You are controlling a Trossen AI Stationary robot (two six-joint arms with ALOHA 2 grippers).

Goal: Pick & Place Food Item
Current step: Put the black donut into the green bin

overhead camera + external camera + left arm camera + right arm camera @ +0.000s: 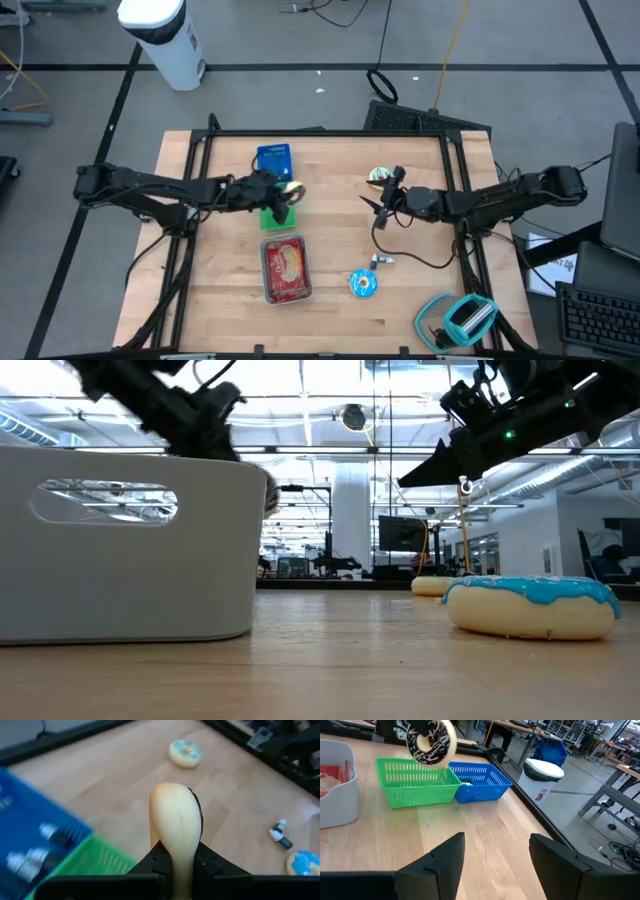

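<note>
My left gripper [283, 192] is shut on a chocolate-frosted, sprinkled donut [431, 740], held in the air over the green basket [274, 216]. A blue basket [273, 158] stands just beyond the green one, toward the far edge. My right gripper [495, 855] is open with nothing between its fingers; it hovers right of the table's middle [385, 200]. A donut with blue frosting [362, 283] lies flat on the table near the front. Another frosted donut [380, 177] lies close to the right gripper. My left gripper pinches the donut between its two fingers, one on the frosted face and one on the plain face, at the part of the ring nearest the wrist [176, 862]. The fingers [156, 862] slant down from the table's left. The donut stands on edge, lifted clear above the green basket.
A white bin [286, 270] with red-packaged food stands in front of the green basket. A small bottle [384, 261] lies near the blue donut. A teal basket [458, 320] sits at the near right corner. Bare wood lies between the two grippers.
</note>
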